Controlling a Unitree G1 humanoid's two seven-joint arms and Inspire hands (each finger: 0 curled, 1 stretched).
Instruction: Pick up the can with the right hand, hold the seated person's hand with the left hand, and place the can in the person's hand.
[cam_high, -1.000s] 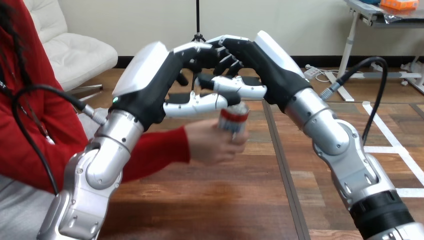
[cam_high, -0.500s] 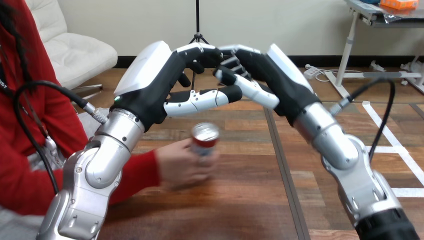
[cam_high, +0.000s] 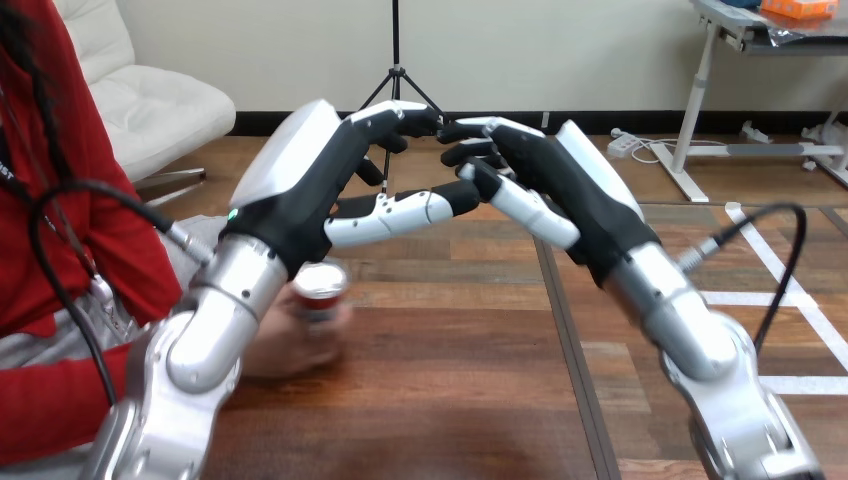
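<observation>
Looking across the wooden table (cam_high: 450, 400) from the head camera, I see the can (cam_high: 321, 288) sitting in the person's hand (cam_high: 285, 340), low at the view's left. It stands roughly upright with its silver top facing up. That hand wraps the can's lower part and is partly hidden behind my left forearm (cam_high: 215, 320), which passes just in front of it.

My left hand (cam_high: 310, 185) hangs above the can and apart from it. It grips nothing: its fingers are loosely bent and its thumb (cam_high: 390, 212) stretches out toward the middle.

My right hand (cam_high: 570, 185) is raised at the same height, well away from the can, released and empty too. Its thumb (cam_high: 525, 210) points up and left. The fingertips of the two hands nearly meet over the table's middle; I cannot tell whether they touch.
</observation>
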